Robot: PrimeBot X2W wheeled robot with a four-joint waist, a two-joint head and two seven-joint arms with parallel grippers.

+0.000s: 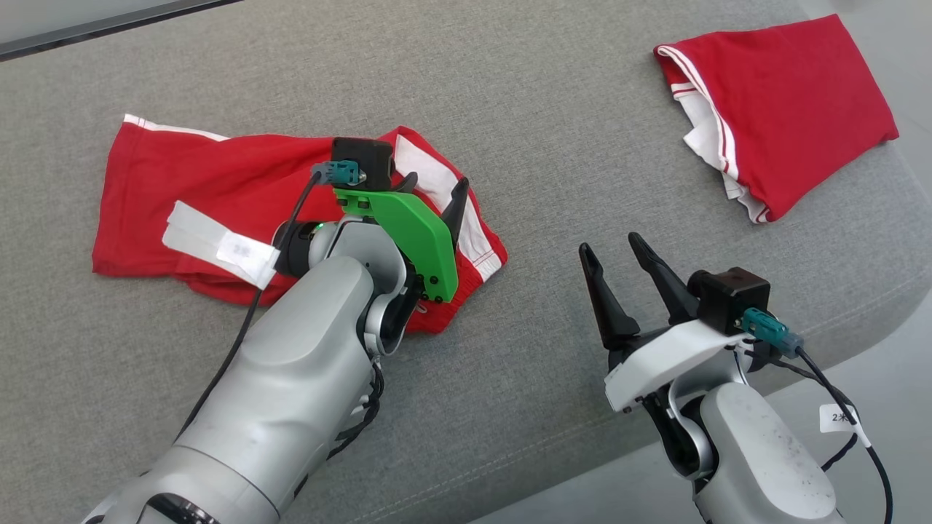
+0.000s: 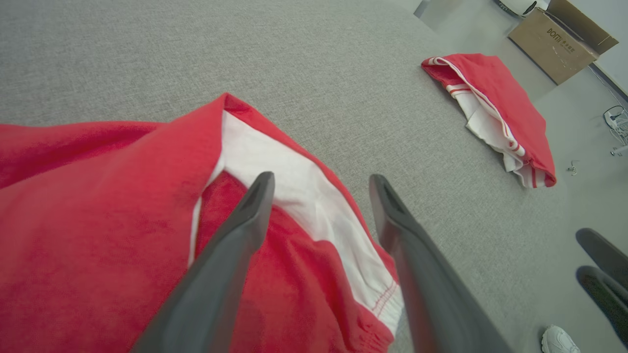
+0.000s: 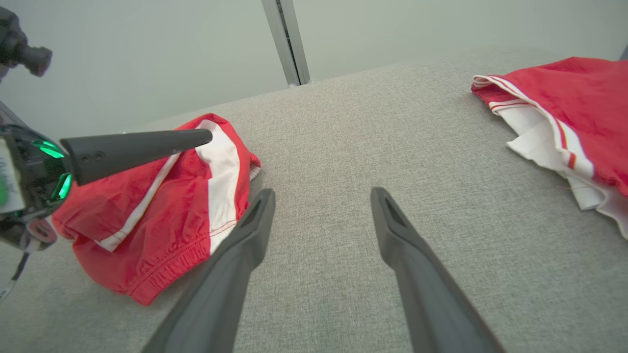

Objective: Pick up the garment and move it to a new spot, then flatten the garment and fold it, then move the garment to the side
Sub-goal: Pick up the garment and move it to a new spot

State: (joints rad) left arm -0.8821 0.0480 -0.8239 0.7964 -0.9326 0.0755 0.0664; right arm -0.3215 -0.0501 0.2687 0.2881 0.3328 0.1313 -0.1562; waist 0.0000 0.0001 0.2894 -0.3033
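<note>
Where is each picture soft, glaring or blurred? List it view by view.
Head view: even light, sharp, no glare on the crumpled garment. Left wrist view: that cloth blurs near the lens; the folded garment is sharper. Right wrist view: the left edge goes soft.

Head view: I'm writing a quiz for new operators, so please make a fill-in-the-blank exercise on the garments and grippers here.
1. The left gripper is above the crumpled garment with its jaws ____.
2. The right gripper, over the grey surface, holds ____.
3. The folded garment lies toward the far ____ of the head view.
4. Both garments are red with ____ trim.
Missing words: open; nothing; right; white.
</note>
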